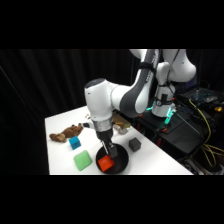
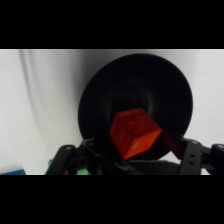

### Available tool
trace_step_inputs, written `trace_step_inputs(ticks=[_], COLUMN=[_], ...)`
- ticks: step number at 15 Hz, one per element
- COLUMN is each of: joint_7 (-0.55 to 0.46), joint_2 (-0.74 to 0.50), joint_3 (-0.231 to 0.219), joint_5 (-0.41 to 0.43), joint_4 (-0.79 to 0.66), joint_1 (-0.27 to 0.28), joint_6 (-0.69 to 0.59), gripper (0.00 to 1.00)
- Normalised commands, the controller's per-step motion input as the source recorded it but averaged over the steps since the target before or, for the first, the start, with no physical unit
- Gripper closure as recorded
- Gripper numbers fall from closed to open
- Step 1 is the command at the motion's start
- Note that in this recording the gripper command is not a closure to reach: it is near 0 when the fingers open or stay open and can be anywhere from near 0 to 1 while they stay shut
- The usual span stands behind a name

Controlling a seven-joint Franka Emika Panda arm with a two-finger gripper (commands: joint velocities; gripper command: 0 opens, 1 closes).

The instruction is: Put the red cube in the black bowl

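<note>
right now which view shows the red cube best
The wrist view: the red cube fills the middle, tilted, over the black bowl. The side view shows it only as a small red patch in the bowl below the gripper.

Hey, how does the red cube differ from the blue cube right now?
The red cube sits tilted over the black bowl, right at the gripper; the blue cube lies flat on the white table, away from it. One is red-orange, the other blue. Both are small cubes of similar size.
</note>
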Motion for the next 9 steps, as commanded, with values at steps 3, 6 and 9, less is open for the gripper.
trace_step_inputs(ticks=[3, 6, 9], joint_7=[0.13, 0.28, 0.28], joint_2=[-0.40, -0.56, -0.51], joint_3=[-0.036, -0.089, -0.072], joint_5=[-0.009, -0.091, -0.100], joint_4=[-0.11, -0.05, 0.12], joint_1=[0.058, 0.108, 0.079], joint_6=[-0.27, -0.49, -0.59], gripper=[0.00, 0.00, 0.00])
